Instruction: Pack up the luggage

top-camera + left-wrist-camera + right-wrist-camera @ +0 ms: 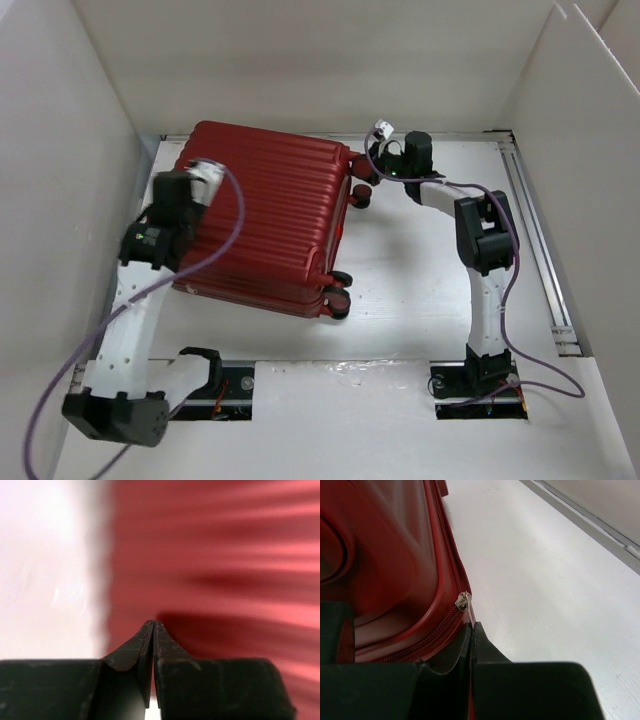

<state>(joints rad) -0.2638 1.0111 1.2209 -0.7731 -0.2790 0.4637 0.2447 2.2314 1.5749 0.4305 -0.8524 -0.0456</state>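
Luggage (pixel 270 215) lies closed on the white table (pixel 420 290) between white walls (pixel 60 150), left pincer (pixel 152 625) and right pincer (pixel 471 626) both shut.

Bright, even light from above, with soft shadows under the luggage (pixel 270 215). The left wrist view is badly blurred, white glare washing its left side.

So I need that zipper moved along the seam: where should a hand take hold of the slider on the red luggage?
I'd pinch the small metal slider itself, where it juts from the seam at the luggage's rounded corner. Come from the bare table side, where the right hand sits shut just below it; the shell blocks the other side.
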